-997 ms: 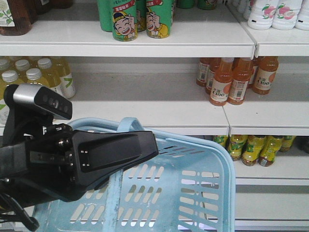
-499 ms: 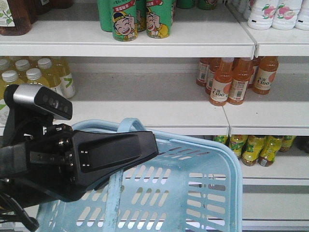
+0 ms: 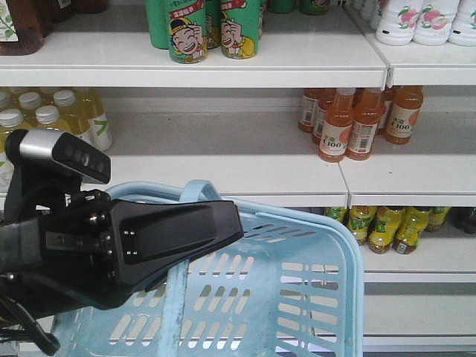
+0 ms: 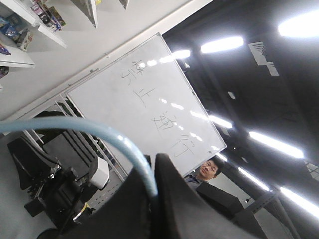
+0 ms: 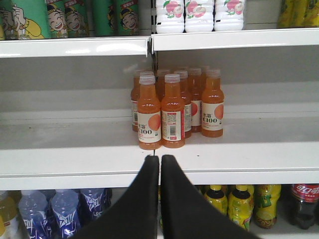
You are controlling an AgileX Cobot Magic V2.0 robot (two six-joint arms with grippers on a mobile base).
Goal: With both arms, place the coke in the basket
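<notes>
What just changed: over the last second the basket (image 3: 327, 238) dipped and swung a little to the right, then came back almost to where it hung. The shelves (image 3: 223, 71) also slid slightly left in the front view, so I judge that the base or camera shifted a touch.
My left gripper (image 4: 152, 199): clamped on the basket's curved handle (image 4: 99, 130), as it was a second ago. The basket hangs from it in front of the shelves.
My right gripper (image 5: 160, 172): fingers pressed together with nothing between them, pointing at the middle shelf.
The coke: there is none in the part of the basket I can see, though my left gripper hides some of its inside. A dark cola bottle (image 5: 303, 204) with a red label stands low on the right, and that is the coke.
What it means for the task: the carrying half looks settled. The bottle has yet to be picked, which is probably my right arm's job.
Surface: white shop shelving. A cluster of orange juice bottles (image 5: 162, 117) stands just ahead of my right gripper. Green cans (image 3: 186, 33) with cartoon faces are on the shelf above, and yellow bottles (image 3: 379, 227) on the one below.
Room: the left wrist view tilts upward to a whiteboard (image 4: 149, 114) with handwriting and long ceiling lights (image 4: 222, 45). A person (image 4: 209, 172) in dark clothes stands below the board.
</notes>
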